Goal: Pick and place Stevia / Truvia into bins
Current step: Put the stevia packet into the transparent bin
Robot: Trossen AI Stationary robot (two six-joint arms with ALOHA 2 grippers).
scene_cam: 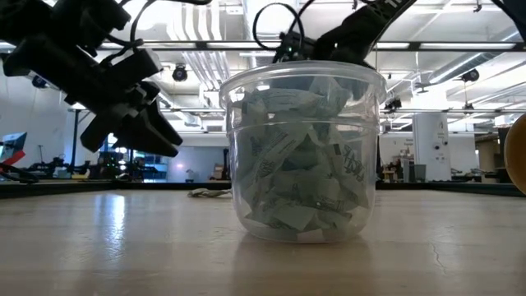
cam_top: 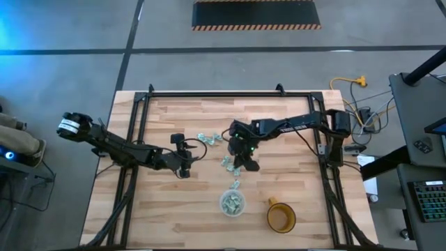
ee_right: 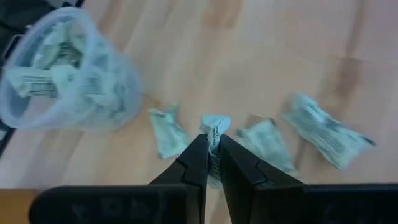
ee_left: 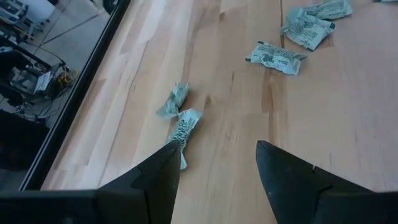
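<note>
**Right gripper pinches a sachet above the table**

Nearest the low camera stands the clear cup (scene_cam: 302,152), stuffed with sachets. Right gripper (ee_right: 212,155) is clamped on one sachet (ee_right: 214,130) near the cup; loose sachets (cam_top: 209,138) lie mid-table. Left gripper (ee_left: 217,165) hovers with fingers apart over the table (cam_top: 167,216).

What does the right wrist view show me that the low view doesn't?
Only the right wrist view: the right gripper shut on a sachet, with three loose sachets lying on the table around it. Only the low view: the cup's fill level from the side, roughly full, a dark gripper hanging beside it, and the mug's edge. Both show the clear cup holding sachets.
</note>
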